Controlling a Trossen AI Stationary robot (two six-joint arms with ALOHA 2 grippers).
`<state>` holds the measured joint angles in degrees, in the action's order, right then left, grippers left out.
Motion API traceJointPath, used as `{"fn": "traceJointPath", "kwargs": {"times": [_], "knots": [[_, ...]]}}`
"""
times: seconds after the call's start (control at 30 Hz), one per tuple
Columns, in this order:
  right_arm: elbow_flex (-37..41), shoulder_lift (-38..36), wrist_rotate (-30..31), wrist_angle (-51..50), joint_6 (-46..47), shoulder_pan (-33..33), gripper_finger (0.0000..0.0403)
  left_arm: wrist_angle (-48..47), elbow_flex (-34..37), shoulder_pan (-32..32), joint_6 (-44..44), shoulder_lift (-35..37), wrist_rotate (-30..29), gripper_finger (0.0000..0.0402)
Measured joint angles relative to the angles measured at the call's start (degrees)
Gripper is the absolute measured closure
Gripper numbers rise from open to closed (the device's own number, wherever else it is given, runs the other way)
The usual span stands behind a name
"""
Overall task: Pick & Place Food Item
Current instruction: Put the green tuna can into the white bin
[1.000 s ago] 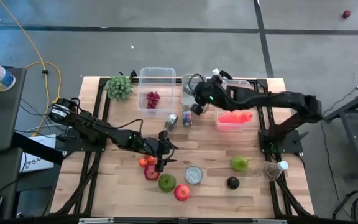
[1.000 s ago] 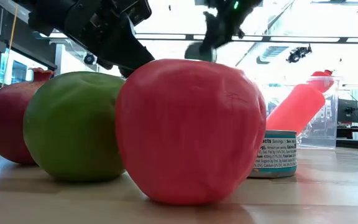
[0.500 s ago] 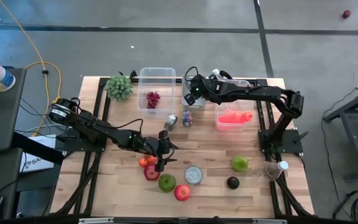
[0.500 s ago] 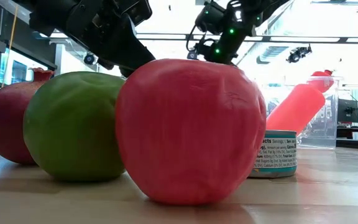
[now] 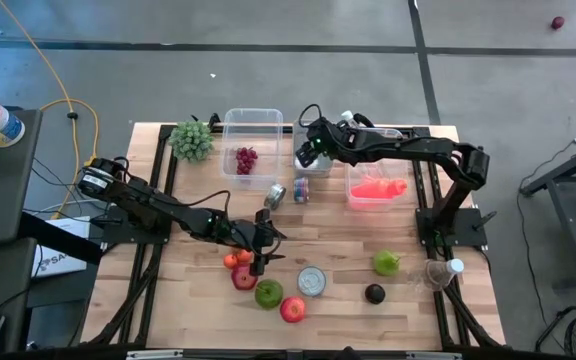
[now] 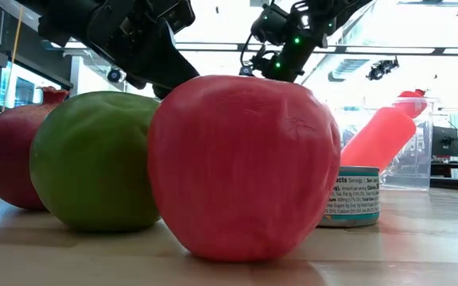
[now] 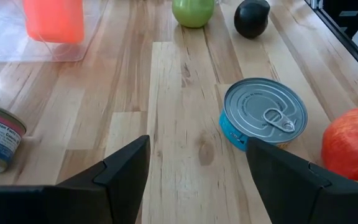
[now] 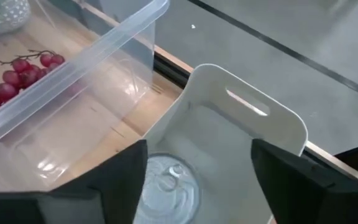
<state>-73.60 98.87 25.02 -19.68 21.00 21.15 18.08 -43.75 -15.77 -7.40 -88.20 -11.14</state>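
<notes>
My right gripper [image 8: 197, 180] stands open over a white bin [image 8: 247, 124] at the table's far middle. A silver-topped can [image 8: 169, 186] lies on the bin's floor, below and between the fingers, which do not touch it. In the high view this gripper [image 5: 306, 152] is beside the clear box of grapes [image 5: 246, 159]. My left gripper [image 7: 197, 180] is open and holds nothing. It hovers over bare wood near the tomato [image 5: 236, 260] and pomegranate [image 5: 243, 277]. A green apple [image 5: 268, 293], a red apple [image 5: 292, 309] and a teal can [image 7: 264, 118] rest on the table nearby.
A clear box with a red bottle [image 5: 376, 188] stands at the far right. Two small cans [image 5: 276, 194] [image 5: 300, 190] sit mid-table. A green fruit [image 5: 386, 263] and a dark fruit [image 5: 375, 293] lie near right, and a leafy green bunch [image 5: 192, 140] at the far left.
My right gripper has gone toward the table's far edge and a little left, sinking and rolling, until it stands over the white bin. It has kept still there for the last half second. My left arm has not moved.
</notes>
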Motion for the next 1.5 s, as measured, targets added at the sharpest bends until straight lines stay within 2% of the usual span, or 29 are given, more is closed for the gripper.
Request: {"fn": "traceJointPath", "kwargs": {"times": [0.2, 0.4, 0.6, 0.77, 0.93, 1.1, 1.27, 1.4, 1.5], "knots": [[0.0, -0.3, -0.2, 0.6, -3.8, -1.3, 0.01, 0.0, 0.0, 0.0, 0.0, 0.0, 0.0, 0.0144], [0.0, -3.8, -1.2, 0.0, -9.7, -4.1, 0.0112, 0.0, 0.0, 0.0, 0.0, 0.0, 0.0, 0.0144], [0.0, -11.0, -1.3, -3.4, -11.7, -9.1, 0.0127, 0.0, 0.0, 0.0, 0.0, 0.0, 0.0, 0.0144], [-0.1, -17.6, -6.2, -16.8, -9.2, -15.6, 0.0128, -0.5, 0.0, -0.2, 0.0, 0.0, 0.8, 0.0144], [0.5, -21.5, -13.3, -32.4, 1.9, -23.6, 0.0131, -0.5, 0.0, -0.2, -0.2, 0.0, 1.4, 0.0144], [3.7, -21.9, -13.4, -40.6, 6.0, -31.6, 0.0133, -0.7, 0.0, -0.2, -1.7, 0.0, 1.7, 0.0144], [10.0, -22.0, -12.4, -36.4, 7.1, -37.8, 0.0133, -0.9, 0.0, -0.2, -1.7, 0.0, 3.5, 0.0144], [15.3, -22.0, -9.9, -26.8, 7.5, -41.4, 0.0133, -1.0, 0.0, -0.2, -1.7, 0.0, 3.6, 0.0144], [19.5, -22.0, -5.4, -16.7, 5.7, -43.5, 0.0133, -1.1, 0.0, -0.2, -1.7, 0.0, 3.6, 0.0144]]}}
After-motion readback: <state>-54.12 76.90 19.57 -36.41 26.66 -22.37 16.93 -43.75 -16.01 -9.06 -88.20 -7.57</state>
